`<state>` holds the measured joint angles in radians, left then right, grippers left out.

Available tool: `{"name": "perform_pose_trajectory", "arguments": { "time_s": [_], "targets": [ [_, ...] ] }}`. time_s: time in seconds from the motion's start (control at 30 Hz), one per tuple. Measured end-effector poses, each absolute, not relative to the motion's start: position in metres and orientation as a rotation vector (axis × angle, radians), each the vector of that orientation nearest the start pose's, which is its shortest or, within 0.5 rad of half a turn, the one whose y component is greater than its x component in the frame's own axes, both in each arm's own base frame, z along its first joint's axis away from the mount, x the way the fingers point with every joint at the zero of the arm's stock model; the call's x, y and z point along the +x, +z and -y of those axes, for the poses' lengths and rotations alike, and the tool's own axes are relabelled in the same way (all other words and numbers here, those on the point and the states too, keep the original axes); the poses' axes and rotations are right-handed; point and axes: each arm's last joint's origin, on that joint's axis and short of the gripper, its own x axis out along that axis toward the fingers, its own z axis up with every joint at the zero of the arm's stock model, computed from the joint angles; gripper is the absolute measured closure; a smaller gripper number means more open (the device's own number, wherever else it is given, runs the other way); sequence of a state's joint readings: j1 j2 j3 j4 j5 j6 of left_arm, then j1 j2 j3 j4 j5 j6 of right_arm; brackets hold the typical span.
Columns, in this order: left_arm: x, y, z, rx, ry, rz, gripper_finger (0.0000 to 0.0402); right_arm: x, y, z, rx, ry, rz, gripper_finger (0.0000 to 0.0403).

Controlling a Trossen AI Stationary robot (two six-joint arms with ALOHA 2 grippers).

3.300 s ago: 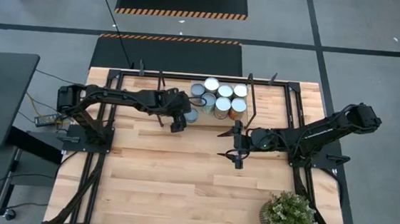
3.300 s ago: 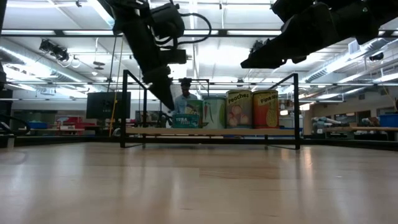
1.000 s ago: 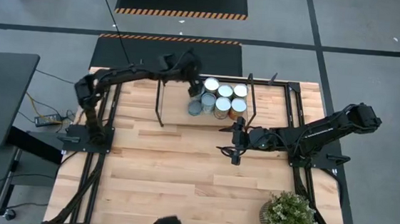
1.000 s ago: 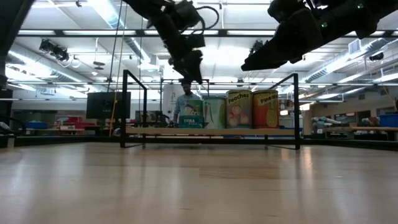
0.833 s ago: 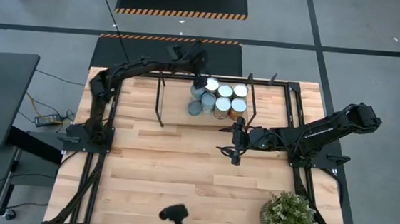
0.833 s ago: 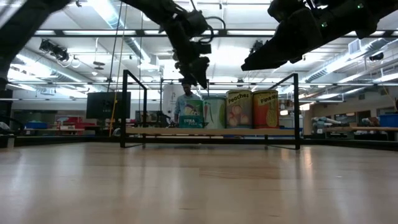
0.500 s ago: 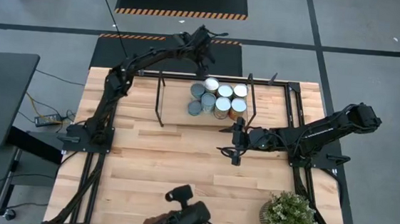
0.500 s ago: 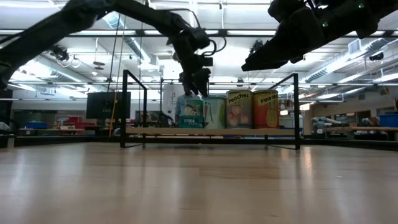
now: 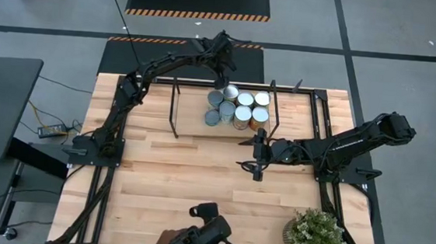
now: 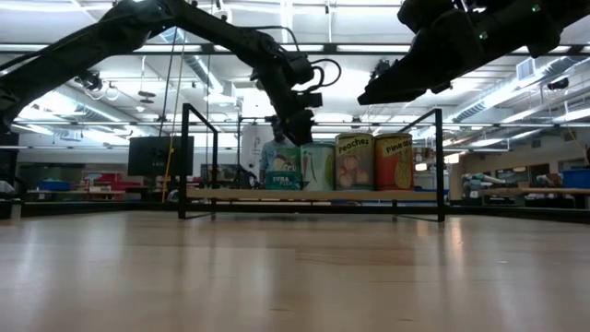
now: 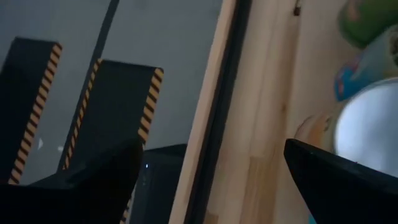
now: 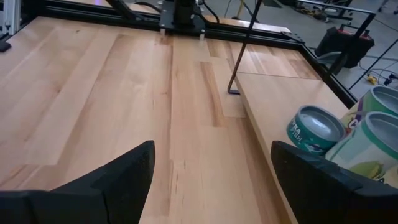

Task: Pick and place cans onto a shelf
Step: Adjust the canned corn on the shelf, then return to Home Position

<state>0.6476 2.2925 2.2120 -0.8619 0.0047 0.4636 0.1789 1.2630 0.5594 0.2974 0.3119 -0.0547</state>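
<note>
Several cans (image 9: 239, 106) stand upright in a cluster on the shelf (image 9: 191, 112), a light board framed by black posts at the table's far middle. In the low view the cans (image 10: 355, 161) stand in a row on the shelf (image 10: 230, 195). My left gripper (image 9: 223, 76) hangs open above the far left of the cluster, over the far rail, holding nothing. Its wrist view looks past the open left gripper (image 11: 212, 152) at a white-topped can (image 11: 367, 118). My right gripper (image 9: 242, 156) waits open just in front of the shelf; its wrist view shows the right gripper (image 12: 211, 149) empty.
A potted plant (image 9: 314, 235) stands at the table's near right corner. A dark object (image 9: 201, 234) sticks in over the near edge. Bare wooden tabletop (image 9: 182, 181) lies in front of the shelf. Thin black shelf posts (image 9: 174, 107) rise on each side of the cans.
My left arm has stretched out toward the table's far edge and a little to the right, and its gripper has tipped and risen over the far-left cans, staying open. The dark object has come in over the near edge. The small front-left can has moved back a little; the other cans have stayed in place.
</note>
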Motion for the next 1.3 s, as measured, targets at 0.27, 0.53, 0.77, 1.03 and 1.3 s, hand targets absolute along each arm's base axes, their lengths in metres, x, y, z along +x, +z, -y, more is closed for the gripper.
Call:
{"name": "perform_pose_trajectory", "arguments": {
  "time_s": [0.27,0.53,0.77,1.03,1.3],
  "targets": [
    [0.401,0.264,-0.3,0.116,0.295,-0.988,0.0003,0.25,0.204,-0.037,-0.153,-0.116,-0.398,0.0076],
    [0.397,0.26,-0.296,0.102,0.233,-1.037,0.0003,0.25,0.203,-0.037,-0.153,-0.116,-0.397,0.0076],
    [0.4,0.258,-0.286,0.113,0.14,-1.05,0.0003,0.25,0.203,-0.037,-0.153,-0.116,-0.397,0.0076],
    [0.406,0.267,-0.295,0.208,0.261,-0.99,0.0003,0.25,0.203,-0.037,-0.153,-0.116,-0.398,0.0076],
    [0.41,0.266,-0.287,0.237,0.22,-1.004,0.0003,0.25,0.203,-0.037,-0.154,-0.117,-0.402,0.0076]
  ]
}}
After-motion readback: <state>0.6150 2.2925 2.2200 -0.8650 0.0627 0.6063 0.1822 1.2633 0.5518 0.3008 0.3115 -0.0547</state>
